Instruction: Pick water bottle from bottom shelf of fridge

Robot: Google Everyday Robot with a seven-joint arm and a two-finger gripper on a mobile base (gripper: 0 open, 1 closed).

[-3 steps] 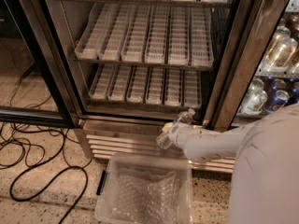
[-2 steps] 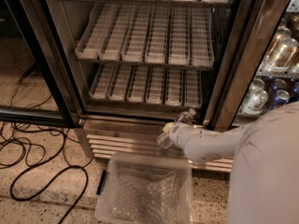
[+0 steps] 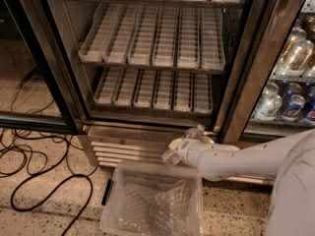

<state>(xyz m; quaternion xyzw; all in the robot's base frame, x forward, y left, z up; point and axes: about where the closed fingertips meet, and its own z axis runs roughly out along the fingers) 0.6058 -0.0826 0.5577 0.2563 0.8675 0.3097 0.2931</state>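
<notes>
Since a second ago my gripper (image 3: 181, 149) has sunk slightly and come nearer, carrying the water bottle (image 3: 195, 132) with it. My wrist hides much of the bottle. Only its clear ends show, tilted, and I cannot make out the cap or label. My fingers are mostly covered too, but they are clamped around it. The bottle is outside the fridge (image 3: 236, 82), off the bottom shelf (image 3: 152, 90), in front of the base grille (image 3: 128, 146) and just above the far rim of the clear bin (image 3: 112, 200). My white arm reaches in from the right, roughly level, its upper part cut off.
</notes>
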